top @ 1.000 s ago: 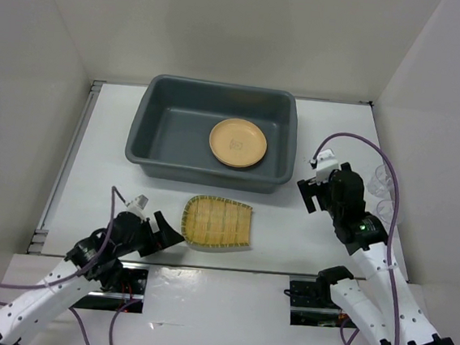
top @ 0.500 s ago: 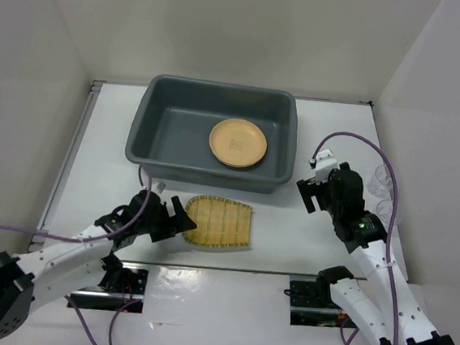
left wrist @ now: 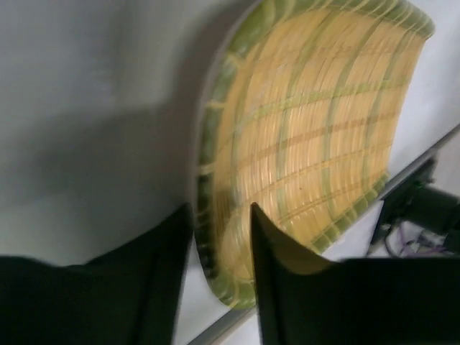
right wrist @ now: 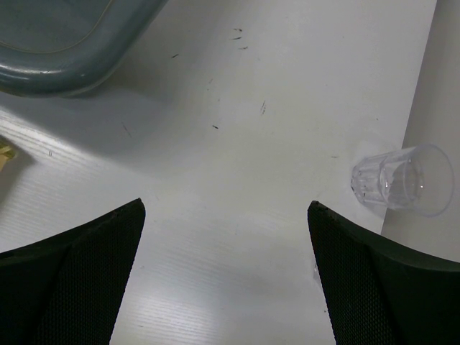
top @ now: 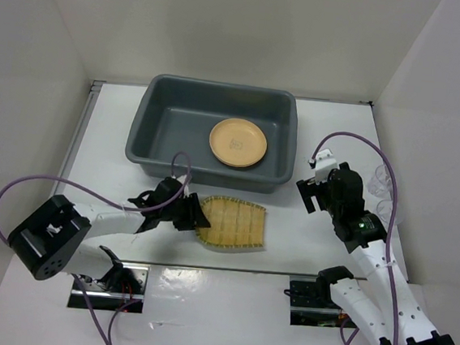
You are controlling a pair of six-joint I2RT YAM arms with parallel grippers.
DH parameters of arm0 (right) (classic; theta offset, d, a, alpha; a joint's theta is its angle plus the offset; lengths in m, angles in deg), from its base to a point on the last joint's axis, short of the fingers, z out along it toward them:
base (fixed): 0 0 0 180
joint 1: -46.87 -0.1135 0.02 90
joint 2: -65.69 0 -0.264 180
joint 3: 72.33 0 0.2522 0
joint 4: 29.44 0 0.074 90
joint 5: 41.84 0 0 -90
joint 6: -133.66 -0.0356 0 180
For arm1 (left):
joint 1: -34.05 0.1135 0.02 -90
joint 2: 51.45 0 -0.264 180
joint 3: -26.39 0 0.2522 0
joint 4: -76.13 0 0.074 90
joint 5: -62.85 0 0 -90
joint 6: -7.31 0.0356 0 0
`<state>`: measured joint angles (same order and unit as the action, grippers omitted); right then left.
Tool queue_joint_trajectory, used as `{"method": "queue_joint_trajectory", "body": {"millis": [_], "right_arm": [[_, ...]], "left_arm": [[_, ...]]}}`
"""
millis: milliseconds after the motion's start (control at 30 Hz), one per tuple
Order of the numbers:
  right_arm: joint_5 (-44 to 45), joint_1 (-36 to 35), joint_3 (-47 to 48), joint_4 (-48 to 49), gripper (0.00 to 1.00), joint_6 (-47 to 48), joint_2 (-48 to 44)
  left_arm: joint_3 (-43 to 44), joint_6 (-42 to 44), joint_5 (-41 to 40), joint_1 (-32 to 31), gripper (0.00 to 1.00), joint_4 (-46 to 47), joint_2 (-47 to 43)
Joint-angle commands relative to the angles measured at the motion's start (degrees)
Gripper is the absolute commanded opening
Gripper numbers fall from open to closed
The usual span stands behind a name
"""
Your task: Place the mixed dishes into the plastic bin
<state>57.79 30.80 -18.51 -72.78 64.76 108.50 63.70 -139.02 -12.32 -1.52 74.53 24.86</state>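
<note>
The yellow-green fan-shaped dish (top: 237, 224) lies on the white table in front of the plastic bin (top: 150, 99). My left gripper (top: 195, 216) reaches in low from the left. Its jaws straddle the dish's left rim (left wrist: 208, 180), one finger outside and one inside the woven bowl, and my left gripper (left wrist: 220, 210) is closing on that rim. A tan-orange plate (top: 238, 143) rests inside the bin. My right gripper (top: 313, 192) hovers open over bare table right of the bin, nothing between its fingers (right wrist: 225, 205). A clear glass cup (right wrist: 402, 180) stands to its right.
White walls close in the table on the left, back and right. Two glass cups (top: 381, 181) stand close to the right wall. The bin's corner (right wrist: 65, 43) shows at the upper left of the right wrist view. Purple cables loop beside both arms.
My left arm has swung forward and right to the fan-shaped dish. Its jaws have narrowed onto the rim, and the dish has slid slightly right. The right arm has not moved.
</note>
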Motion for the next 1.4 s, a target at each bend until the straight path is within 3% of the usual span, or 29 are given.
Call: {"method": "queue_joint_trajectory", "body": {"millis": [0, 33, 67, 100, 233, 267, 367, 500, 533, 700, 900, 933, 1167, 1367], "right_arm": [[-0.05, 0.34, -0.06, 1.99, 0.98, 0.34, -0.53], [-0.05, 0.34, -0.06, 1.99, 0.98, 0.34, -0.53], [-0.05, 0.34, -0.06, 1.99, 0.98, 0.34, -1.14], [-0.05, 0.34, -0.06, 1.99, 0.98, 0.34, -1.15], [0.48, 0.87, -0.06, 1.99, 0.98, 0.34, -1.76], [1.09, 0.87, -0.06, 1.99, 0.98, -0.18, -1.76], [3.72, 0.87, 0.55, 2.68, 0.98, -0.71, -3.6], [8.91, 0.87, 0.03, 4.1, 0.98, -2.12, -6.5], [8.92, 0.87, 0.03, 4.1, 0.98, -2.12, -7.2], [10.24, 0.87, 0.03, 4.62, 0.98, -2.65, -7.83], [9.71, 0.87, 0.03, 4.62, 0.98, -2.65, -8.88], [9.71, 0.87, 0.03, 4.62, 0.98, -2.65, -8.88], [9.18, 0.87, 0.03, 4.62, 0.98, -2.65, -8.88], [8.65, 0.87, 0.03, 4.62, 0.98, -2.12, -8.88]], "left_arm": [[-1.49, 3.25, -0.06, -0.9, 0.42, -4.51, 2.0], [-0.88, 3.25, -0.06, -0.9, 0.29, -5.04, 2.0], [-0.88, 3.25, -0.06, -1.51, 0.05, -6.61, 2.61], [-0.27, 3.25, -0.06, -1.52, 0.0, -7.32, 2.61], [2.37, 4.56, -0.59, -4.14, 0.0, -13.38, 1.3], [4.99, 5.09, -0.59, -4.76, 0.0, -18.44, -0.27], [10.97, 9.56, 3.52, -5.91, 0.0, -29.77, -5.18], [25.46, 15.81, 13.36, -5.91, 0.0, -40.88, -8.99], [32.37, 18.25, 17.65, -5.91, 0.0, -42.9, -7.08], [56.92, 23.29, 23.31, -5.91, 0.0, -56.19, 2.51], [83.64, 22.06, 28.85, 2.16, 0.0, -58.66, 16.83], [89.24, 22.06, 28.85, 5.83, 0.0, -58.66, 20.5], [104.76, 24.43, 29.56, 19.38, 0.0, -63.13, 38.36], [110.65, 23.03, 27.97, 22.21, 0.0, -59.27, 50.92]]}}
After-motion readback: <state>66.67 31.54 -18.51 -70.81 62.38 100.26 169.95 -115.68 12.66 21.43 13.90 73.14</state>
